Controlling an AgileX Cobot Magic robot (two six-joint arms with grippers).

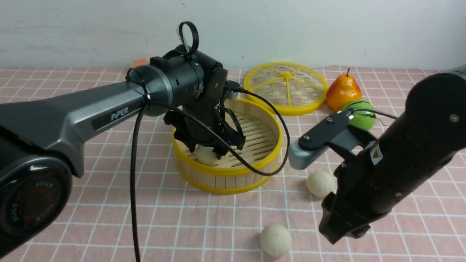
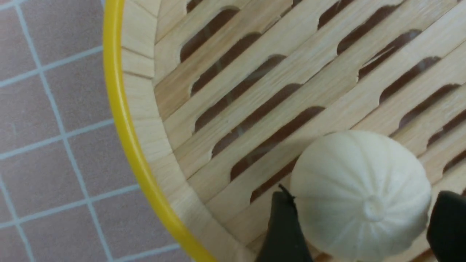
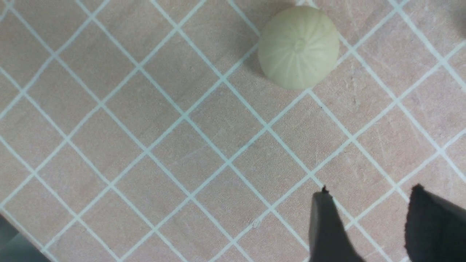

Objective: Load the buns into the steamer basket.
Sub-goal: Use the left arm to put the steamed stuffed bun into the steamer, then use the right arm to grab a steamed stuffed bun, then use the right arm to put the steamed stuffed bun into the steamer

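Left pincer [image 2: 366, 202] released, one bun [image 2: 358, 182] between its parted jaws inside the steamer basket [image 2: 125, 120]

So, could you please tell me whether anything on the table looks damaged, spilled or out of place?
Nothing looks spilled or damaged. The steamer basket sits flat, and its lid lies beside it. Two buns are on the tablecloth, simply not yet in the basket.

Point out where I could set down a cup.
Bare cloth lies left of the steamer basket, and in front of it, up to the nearest bun. It's crowded behind, where the lid, pear and green fruit cluster.
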